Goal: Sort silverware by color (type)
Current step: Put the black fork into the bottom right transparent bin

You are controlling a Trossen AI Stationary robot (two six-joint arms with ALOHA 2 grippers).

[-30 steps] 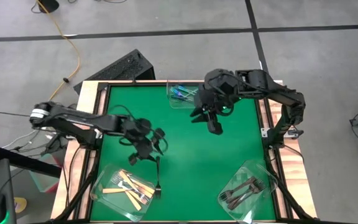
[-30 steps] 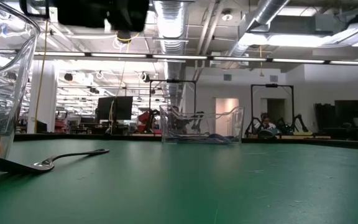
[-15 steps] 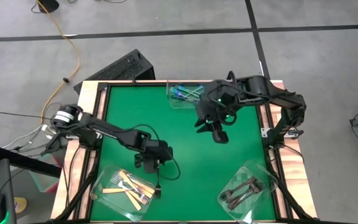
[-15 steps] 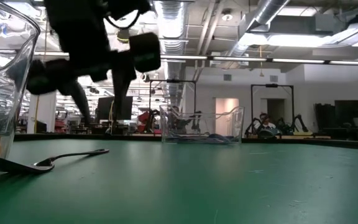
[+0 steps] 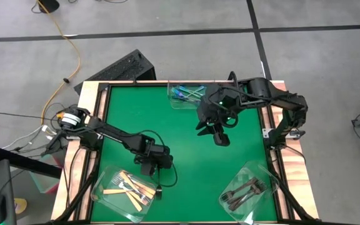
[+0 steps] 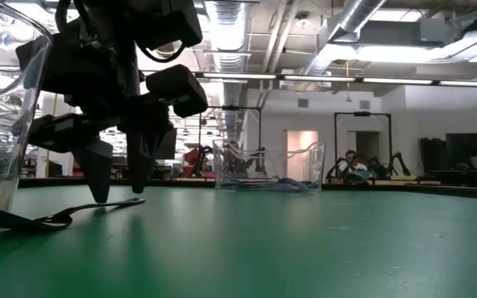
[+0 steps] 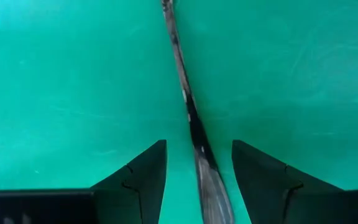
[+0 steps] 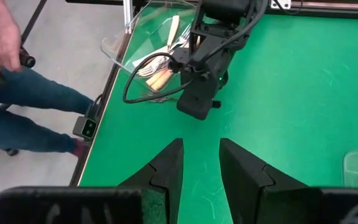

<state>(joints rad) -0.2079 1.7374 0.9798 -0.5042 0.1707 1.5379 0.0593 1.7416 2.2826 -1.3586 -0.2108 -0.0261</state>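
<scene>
- Green felt covers the tabletop (image 5: 186, 144); the tub of tan-handled forks (image 5: 125, 185) sits at its near left corner.
- Left end effector (image 5: 157, 167) hovers low just right of that tub, fingers (image 7: 143, 171) spread astride a dark grey fork (image 7: 191, 118) lying on the felt, apparently not gripping it.
- Tub of blue-handled forks (image 5: 186, 94) stands at the far edge, well beyond that near-left tub.
- Right end effector (image 5: 220, 136) hangs near it, fingers (image 8: 166, 167) partly apart, holding nothing.
- Tub of dark forks (image 5: 247, 189) sits at the near right corner.
</scene>
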